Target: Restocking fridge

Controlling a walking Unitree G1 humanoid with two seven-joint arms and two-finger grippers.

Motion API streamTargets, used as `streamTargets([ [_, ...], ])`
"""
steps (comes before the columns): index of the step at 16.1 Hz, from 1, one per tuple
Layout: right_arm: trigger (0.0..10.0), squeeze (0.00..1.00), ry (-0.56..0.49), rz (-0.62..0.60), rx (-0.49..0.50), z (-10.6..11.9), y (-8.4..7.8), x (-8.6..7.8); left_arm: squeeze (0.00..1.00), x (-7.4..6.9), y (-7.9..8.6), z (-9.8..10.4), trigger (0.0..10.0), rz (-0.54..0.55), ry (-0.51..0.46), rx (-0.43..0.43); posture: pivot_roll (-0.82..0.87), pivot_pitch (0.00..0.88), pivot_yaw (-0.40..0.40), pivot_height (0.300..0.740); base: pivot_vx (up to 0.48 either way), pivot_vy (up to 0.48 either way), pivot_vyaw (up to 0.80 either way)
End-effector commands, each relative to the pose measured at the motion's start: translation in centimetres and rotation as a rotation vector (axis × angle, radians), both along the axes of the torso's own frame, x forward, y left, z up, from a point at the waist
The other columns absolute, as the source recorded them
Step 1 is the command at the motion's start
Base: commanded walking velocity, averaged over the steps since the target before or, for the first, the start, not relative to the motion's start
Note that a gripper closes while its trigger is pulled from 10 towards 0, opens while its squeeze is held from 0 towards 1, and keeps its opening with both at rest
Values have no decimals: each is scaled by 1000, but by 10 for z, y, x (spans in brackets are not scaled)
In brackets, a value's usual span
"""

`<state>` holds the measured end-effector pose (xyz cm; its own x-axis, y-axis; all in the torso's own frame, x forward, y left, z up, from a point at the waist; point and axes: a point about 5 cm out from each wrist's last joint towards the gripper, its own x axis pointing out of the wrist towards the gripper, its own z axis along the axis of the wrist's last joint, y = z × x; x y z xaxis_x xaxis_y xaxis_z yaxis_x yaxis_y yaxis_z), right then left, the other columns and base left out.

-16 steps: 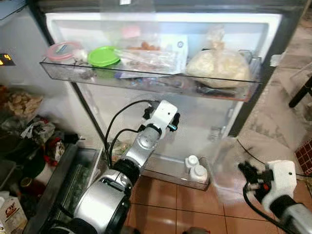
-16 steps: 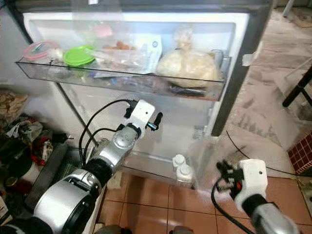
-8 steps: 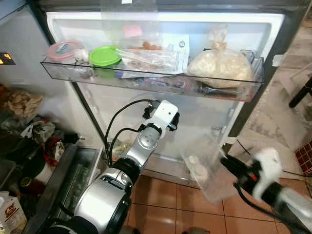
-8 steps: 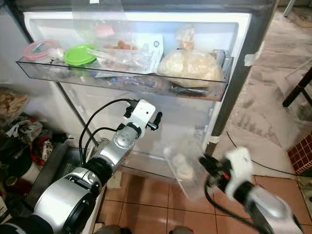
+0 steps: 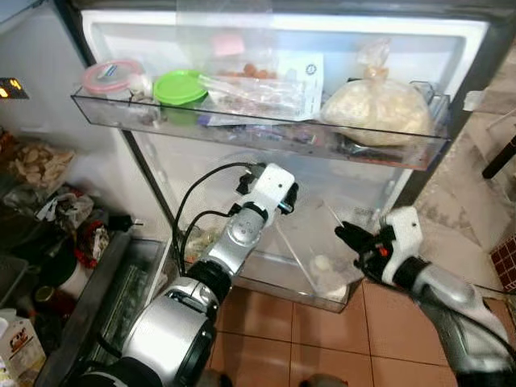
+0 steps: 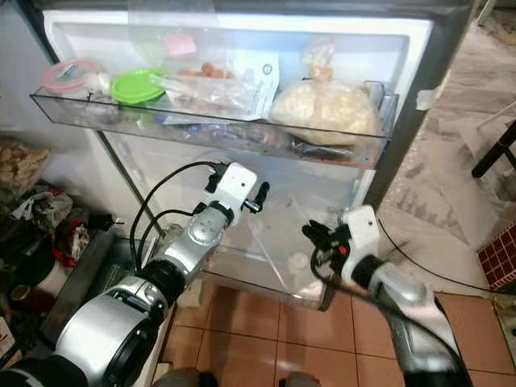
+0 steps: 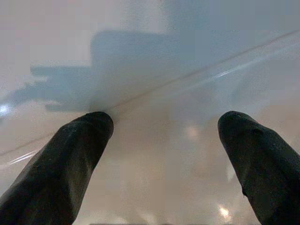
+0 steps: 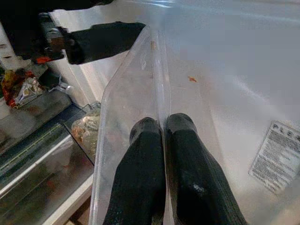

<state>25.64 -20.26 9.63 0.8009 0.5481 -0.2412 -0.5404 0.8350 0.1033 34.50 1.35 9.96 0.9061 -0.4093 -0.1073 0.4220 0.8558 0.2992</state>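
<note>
Fridge door [image 5: 476,48] stands open before the robot in the left eye view, its upper shelf [image 5: 258,133] crowded with a round green lid [image 5: 179,86], a pink-rimmed tub [image 5: 110,76] and a knotted bag of pale food [image 5: 377,111]. A second ago the right gripper [image 5: 348,236] hung low over the floor tiles, off beside the door; half a second ago it was swinging in, blurred. Now it is up against the door, with a clear plastic door bin [image 5: 310,258] at its fingertips and two white-capped bottles [image 5: 325,270] just below them in the bottom rack. That looks like the bin being brought to its slot between the two shelves.

From the right eye view, the left gripper [image 6: 260,197] rests against the white door liner, level with the bin's far end; it has barely moved since the earlier frames.

Along the left wrist, both black fingers [image 7: 70,159] are spread wide, tips just off the white liner, nothing between them.

Along the right wrist, the fingers [image 8: 140,183] are pressed together with the bin's thin transparent wall pinched between them, the bin running straight out from the tips. The left gripper's dark finger lies beyond the far rim.
</note>
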Motion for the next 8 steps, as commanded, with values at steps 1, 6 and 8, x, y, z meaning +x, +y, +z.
streamTargets([
  [1,10000,0,-22,26,2,5,-2,8,0,2,-3,8,10000,-3,-22,-40,-59,0,33,740,0,0,0],
  [6,10000,0,-76,76,-23,11,1,24,0,2,10,3,10000,42,-23,-40,-29,0,27,740,0,0,476],
  [8,10000,0,-81,95,-15,9,5,25,0,2,10,3,10000,40,-22,-40,-29,0,28,740,0,0,791],
])
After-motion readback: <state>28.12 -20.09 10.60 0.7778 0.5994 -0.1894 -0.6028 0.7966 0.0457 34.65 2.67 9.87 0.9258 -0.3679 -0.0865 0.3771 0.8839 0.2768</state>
